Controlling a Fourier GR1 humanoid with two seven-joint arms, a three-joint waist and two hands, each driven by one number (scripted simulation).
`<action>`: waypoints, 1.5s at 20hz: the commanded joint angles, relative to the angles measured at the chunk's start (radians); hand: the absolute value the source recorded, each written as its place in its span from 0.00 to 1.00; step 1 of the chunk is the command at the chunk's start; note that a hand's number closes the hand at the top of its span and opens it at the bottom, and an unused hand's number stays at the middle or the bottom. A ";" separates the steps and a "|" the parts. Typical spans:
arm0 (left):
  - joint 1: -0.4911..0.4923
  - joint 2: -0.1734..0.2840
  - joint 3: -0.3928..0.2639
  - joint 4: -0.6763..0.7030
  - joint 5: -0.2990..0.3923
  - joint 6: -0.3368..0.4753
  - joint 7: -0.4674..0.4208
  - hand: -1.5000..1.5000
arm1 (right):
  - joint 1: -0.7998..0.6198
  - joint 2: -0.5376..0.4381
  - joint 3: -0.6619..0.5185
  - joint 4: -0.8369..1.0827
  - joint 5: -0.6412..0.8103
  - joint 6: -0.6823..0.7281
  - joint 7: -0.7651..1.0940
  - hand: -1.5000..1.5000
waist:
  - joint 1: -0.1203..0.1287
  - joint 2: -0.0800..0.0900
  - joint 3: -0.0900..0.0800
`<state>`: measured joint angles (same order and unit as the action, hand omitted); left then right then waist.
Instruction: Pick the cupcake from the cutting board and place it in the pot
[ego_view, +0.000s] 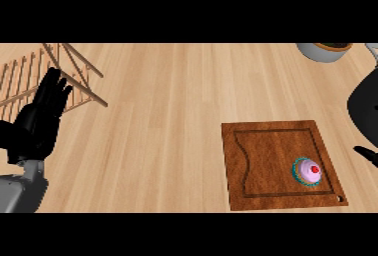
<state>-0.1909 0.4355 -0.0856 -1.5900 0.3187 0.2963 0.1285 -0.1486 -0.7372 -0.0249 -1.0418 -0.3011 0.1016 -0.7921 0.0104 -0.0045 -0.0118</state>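
Observation:
A cupcake (308, 172) with pink icing, a red cherry and a teal wrapper stands on the brown cutting board (266, 150), near its front right corner. My left hand (38, 120) rests open at the far left, fingers up, well away from the board. A large rounded black shape (363, 107) is cut off by the right edge, with a short black tip (367, 155) just below it, right of the board. I cannot tell whether these belong to the pot or to my right hand. Nothing touches the cupcake.
A wooden dish rack (52, 75) stands at the back left, behind my left hand. A grey round vessel (323, 51) with a dark inside sits at the back right. Bare wooden counter (162, 125) lies between my left hand and the board.

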 joint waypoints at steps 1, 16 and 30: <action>0.006 -0.013 0.021 -0.043 -0.013 0.005 0.039 0.50 | -0.045 -0.002 -0.036 0.120 0.033 0.097 -0.126 0.00 | -0.003 0.005 0.013; 0.007 -0.035 0.017 -0.042 -0.051 0.020 0.044 0.50 | 0.002 -0.302 0.256 -0.363 0.336 0.248 0.410 0.00 | -0.011 0.000 0.009; -0.027 -0.105 0.063 -0.007 -0.114 -0.008 0.074 0.50 | 0.066 -0.133 0.231 -0.601 0.433 0.373 0.740 0.00 | -0.015 0.004 0.012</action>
<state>-0.1961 0.3603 -0.0442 -1.6415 0.2201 0.3019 0.2151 -0.1238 -0.9125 0.2272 -1.6186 0.0794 0.4477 -0.0565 -0.0019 -0.0016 -0.0006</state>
